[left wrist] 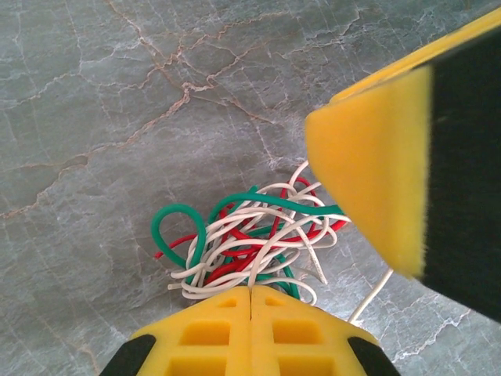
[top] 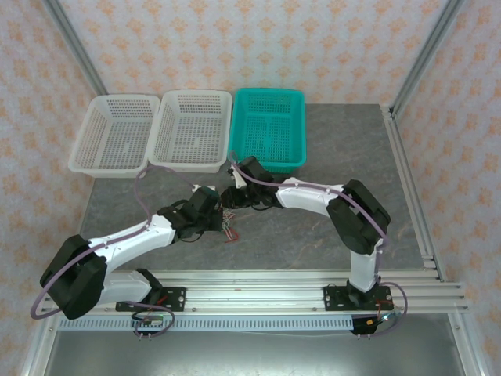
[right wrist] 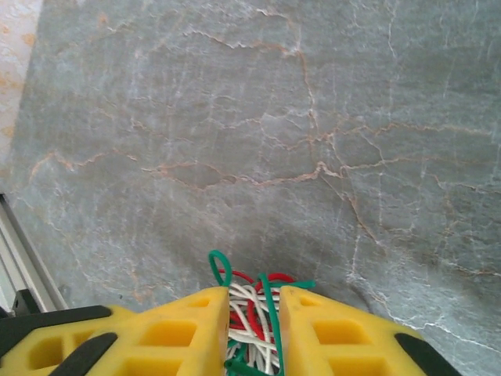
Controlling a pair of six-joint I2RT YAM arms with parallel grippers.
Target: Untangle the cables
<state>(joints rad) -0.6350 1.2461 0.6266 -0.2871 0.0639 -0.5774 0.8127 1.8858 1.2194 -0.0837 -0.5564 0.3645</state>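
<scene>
Task standing: judged early. Every strand sits in one knot, no cable lies separated out, and all three baskets are bare. The whole of the sorting remains.
Table (top: 313,227): grey stone-look slab with pale and rust veining, flat and matt, framed by aluminium rails.
Arms: left arm (top: 125,243) and right arm (top: 313,196), white shells with black joints, reach in from 7 and 5 o'clock to meet near the table's centre.
Baskets: two white perforated plastic baskets (top: 117,137) (top: 190,129) and one teal perforated plastic basket (top: 270,129), rectangular with flared walls, in a touching row along the 12 o'clock edge.
Left pincer (left wrist: 250,291): yellow ribbed fingers clenched flat together, at 10 o'clock of the knot. The bundle runs right up to the tips. Whether a strand is nipped between them cannot be told.
Right pincer (right wrist: 254,291): yellow fingers drawn close, still closing on red, white and green strands that fill the narrow gap. It sits at 12 o'clock of the knot, and its foam-like pad (left wrist: 368,180) shows in the left wrist view with a green strand running to it.
Cables (top: 229,229): thin, flexible, smooth-sheathed cables in red, white and green, looped through each other in a loose ball (left wrist: 250,235) near the table's centre, between the two pincers.
Remaining work, as judged: draw the pincers apart to loosen the loops, then free each colour in turn.
</scene>
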